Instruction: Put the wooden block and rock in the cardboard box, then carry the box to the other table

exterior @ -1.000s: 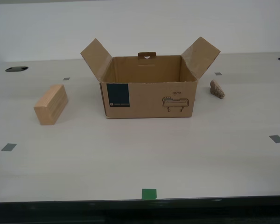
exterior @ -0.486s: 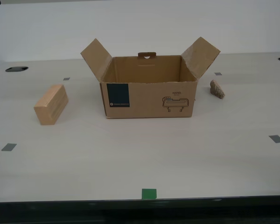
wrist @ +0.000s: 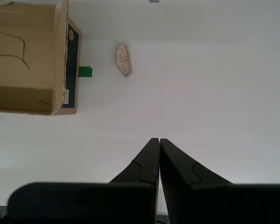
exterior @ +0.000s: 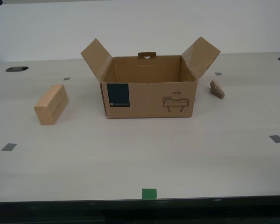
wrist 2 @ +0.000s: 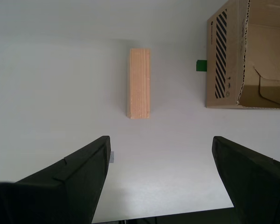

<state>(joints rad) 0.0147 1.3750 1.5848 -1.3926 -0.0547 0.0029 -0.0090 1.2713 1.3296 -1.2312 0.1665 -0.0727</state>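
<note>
**Q:** Wooden block — where's it sit, and which claw's closer?

**A:** On the bench at exterior mid-left, dead ahead of my second claw, jaws wide apart, long axis pointing away. My first claw, pinched together, faces the rock. Cardboard box print's too small to read.

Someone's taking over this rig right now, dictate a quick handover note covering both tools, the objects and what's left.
My first tool is shut and empty, hanging above the desk near the rock.
My second tool is open and empty, above the wooden block.
The cardboard box sits mid-desk, flaps open; what shows of its inside is empty. In the exterior view, the block is to its left and the rock to its right.
Nothing is done yet. Left: load both, then carry the box to the other table.
</note>
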